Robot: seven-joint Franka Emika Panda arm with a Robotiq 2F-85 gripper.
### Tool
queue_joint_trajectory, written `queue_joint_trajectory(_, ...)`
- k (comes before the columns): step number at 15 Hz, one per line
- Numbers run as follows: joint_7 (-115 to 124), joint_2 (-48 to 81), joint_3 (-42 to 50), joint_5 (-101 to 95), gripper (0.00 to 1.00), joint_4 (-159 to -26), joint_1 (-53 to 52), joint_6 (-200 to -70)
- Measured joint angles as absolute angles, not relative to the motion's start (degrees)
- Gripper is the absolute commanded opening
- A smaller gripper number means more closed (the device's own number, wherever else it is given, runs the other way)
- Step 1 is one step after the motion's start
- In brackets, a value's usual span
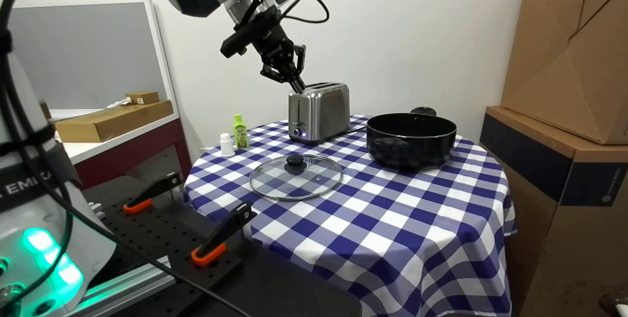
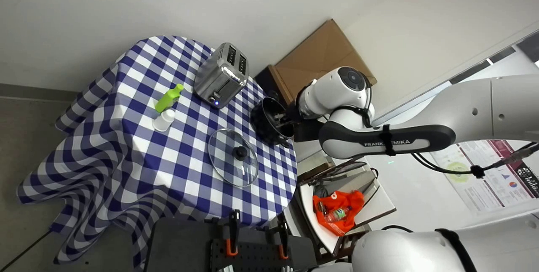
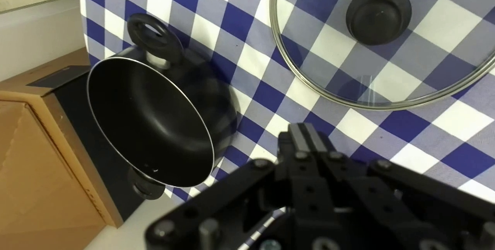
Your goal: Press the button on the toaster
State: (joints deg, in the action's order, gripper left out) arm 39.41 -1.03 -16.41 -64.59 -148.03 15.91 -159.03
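1. In both exterior views, toaster [image 1: 320, 113] stands on tablecloth [image 1: 387, 253]; pot [image 1: 412, 146] stands to its right, apart.
2. Lid [image 1: 297, 180] lies flat on tablecloth, before the toaster, left of the pot.
3. Bottle [image 1: 241, 133] and container [image 1: 227, 145] stand left of toaster, just beside each other.
4. In an exterior view, cord [image 1: 356, 131] runs from toaster to behind pot.
5. In an exterior view, upper box [image 1: 564, 76] rests on lower box [image 1: 564, 228], right of the tablecloth.
6. In an exterior view, clamps [image 2: 234, 226] sit on a board [image 2: 252, 256] before the tablecloth.
7. In the wrist view, gripper [image 3: 303, 127] is over the tablecloth, right of the pot.
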Motion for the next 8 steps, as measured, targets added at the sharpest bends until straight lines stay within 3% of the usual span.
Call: queue_joint_trajectory(8,39.49,0.39,-16.42,-64.65,0.00,-146.86,15.95,-159.03)
